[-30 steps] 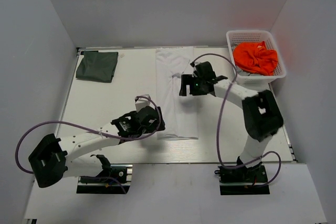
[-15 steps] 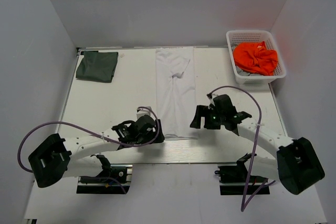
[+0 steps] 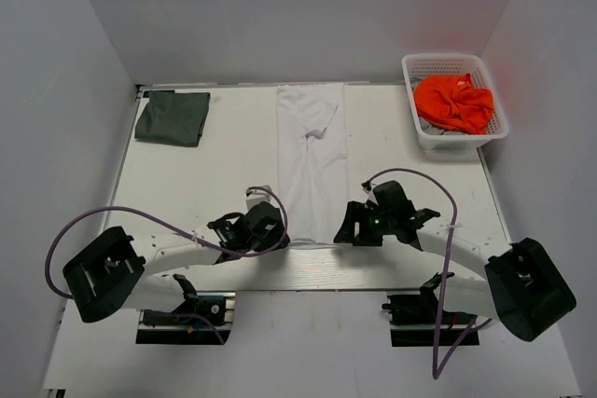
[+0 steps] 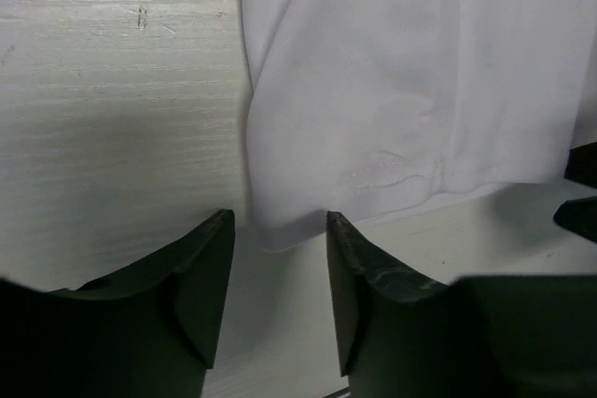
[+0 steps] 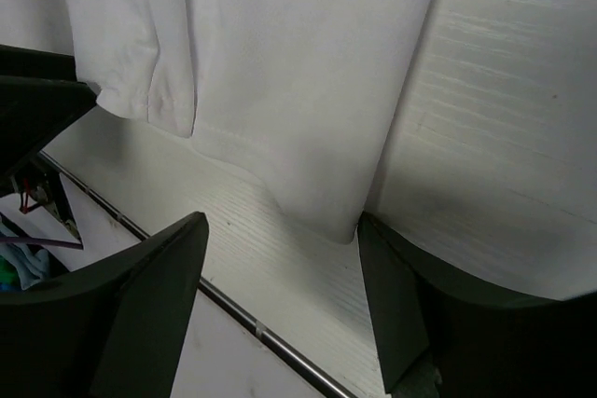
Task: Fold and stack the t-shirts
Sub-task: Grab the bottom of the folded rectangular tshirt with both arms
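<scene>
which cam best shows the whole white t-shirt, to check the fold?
Top external: the white t-shirt shows end to end as a long narrow folded strip. Left wrist shows only its near left corner, at the open left gripper; right wrist only the near right corner, at the right gripper.

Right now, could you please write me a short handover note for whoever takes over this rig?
Left end effector: open, at the near left corner of the white t-shirt, holding nothing.
Right end effector: open, at the near right corner, holding nothing.
White t-shirt: flat on the table, a long strip running from the far edge toward the arms.
Dark grey-green t-shirt: folded, far left corner.
Basket: far right, orange cloth inside.
Done: grey-green shirt folded, white sides folded in.
Left: grip both near corners, fold the strip crosswise, then probably stack the shirts.
</scene>
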Controlling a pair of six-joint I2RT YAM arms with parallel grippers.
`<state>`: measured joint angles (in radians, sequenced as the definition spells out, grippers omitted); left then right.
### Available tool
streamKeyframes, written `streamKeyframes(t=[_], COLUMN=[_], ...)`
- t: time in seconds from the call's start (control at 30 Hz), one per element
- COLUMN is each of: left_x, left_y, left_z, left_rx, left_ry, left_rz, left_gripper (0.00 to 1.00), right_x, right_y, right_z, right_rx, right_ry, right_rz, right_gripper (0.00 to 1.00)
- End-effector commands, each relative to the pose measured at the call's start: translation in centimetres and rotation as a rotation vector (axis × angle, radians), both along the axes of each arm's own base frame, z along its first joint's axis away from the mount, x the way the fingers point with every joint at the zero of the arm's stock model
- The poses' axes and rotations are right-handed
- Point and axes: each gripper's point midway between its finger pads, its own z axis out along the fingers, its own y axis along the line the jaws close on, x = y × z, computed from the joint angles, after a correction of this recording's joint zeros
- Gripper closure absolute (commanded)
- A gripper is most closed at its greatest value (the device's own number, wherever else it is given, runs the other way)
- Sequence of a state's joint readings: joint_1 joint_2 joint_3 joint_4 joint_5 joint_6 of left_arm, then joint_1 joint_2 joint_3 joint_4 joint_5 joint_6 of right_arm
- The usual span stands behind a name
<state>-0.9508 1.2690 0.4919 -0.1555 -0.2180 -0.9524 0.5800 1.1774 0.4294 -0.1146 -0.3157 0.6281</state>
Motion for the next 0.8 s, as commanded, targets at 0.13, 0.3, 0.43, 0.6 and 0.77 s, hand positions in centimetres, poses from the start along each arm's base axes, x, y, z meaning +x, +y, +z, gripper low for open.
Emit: streamKeyframes(t=[0.13,0.3,0.43,0.6,0.77], left_x=[-0.5,-0.2,1.1,2.3,3.6], left_y=[0.6,0.4,-0.2,-1.0,-1.7], left_z=[-1.2,-1.4,-0.5,2.2,5.6], left_rx=[0.017,0.019,0.034,0.043,-0.004], left_ry=[0.023,0.014,-0.035,-0.127,-0.196], left_rz=[0.008,0.001,-0.006,-0.033,0.000], left_gripper=[0.57,0.76,1.00,1.00,1.00], right_x=[-0.8,-0.3,0.4,2.3,4.6], right_y=[-0.3,-0.7,-0.3,0.5,1.3], right_z=[-1.7,-1.9,-1.4,0.6,3.4], right_rx=[-0.072,-0.115,-0.131,-0.148,-0.133], right_ry=[0.055,0.042,0.013,-0.063,-0.156], right_rz=[-0.022,-0.051,-0.039,-0.021,-0.051], right_gripper=[0.34,0.59,0.82,1.00,1.00])
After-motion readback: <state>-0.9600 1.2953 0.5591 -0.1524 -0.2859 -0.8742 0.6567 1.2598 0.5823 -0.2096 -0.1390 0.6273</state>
